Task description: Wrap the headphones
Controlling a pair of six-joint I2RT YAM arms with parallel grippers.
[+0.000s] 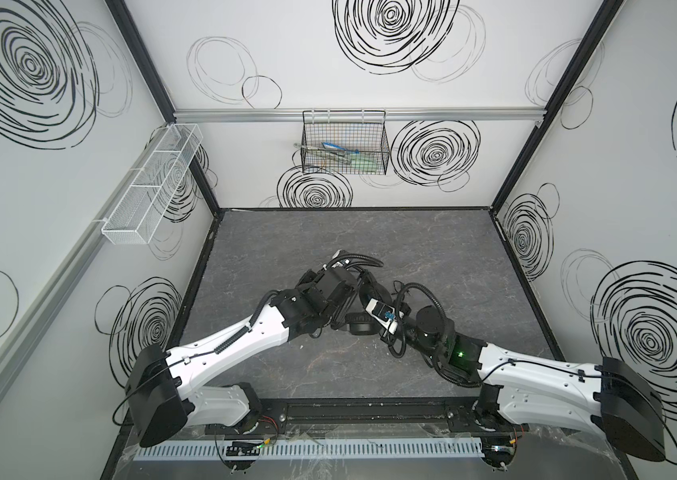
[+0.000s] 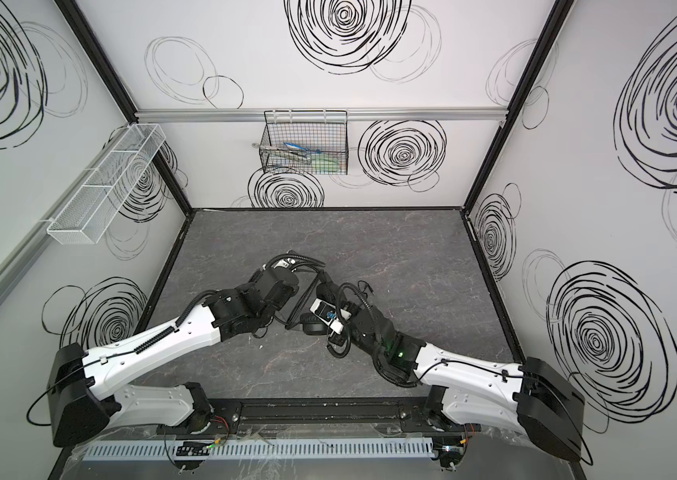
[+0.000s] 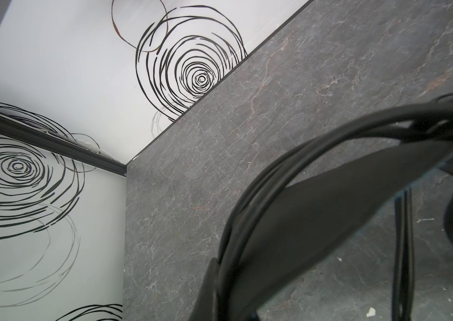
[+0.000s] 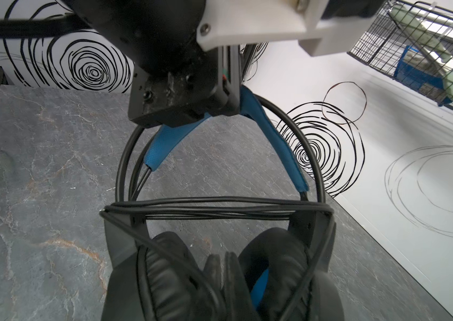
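Note:
The black headphones [image 1: 359, 327] [image 2: 312, 326] hang above the middle of the table, between my two arms. My left gripper [image 3: 217, 291] [image 4: 228, 94] is shut on the top of the headband [image 3: 317, 208], where the blue strap [image 4: 269, 139] meets it. The thin black cable [image 4: 214, 207] is wound several times across the two yokes above the padded earcups [image 4: 164, 272]. My right gripper [image 4: 221, 266] sits between the earcups with its fingers shut. One strand of cable runs slantwise over an earcup into them. In both top views the wrists hide both grippers' fingers.
The table [image 1: 432, 249] is dark grey stone. A black wire basket [image 1: 345, 143] holding tools hangs on the back wall. A white mesh basket [image 1: 154, 183] hangs on the left wall. The walls close in the table on three sides.

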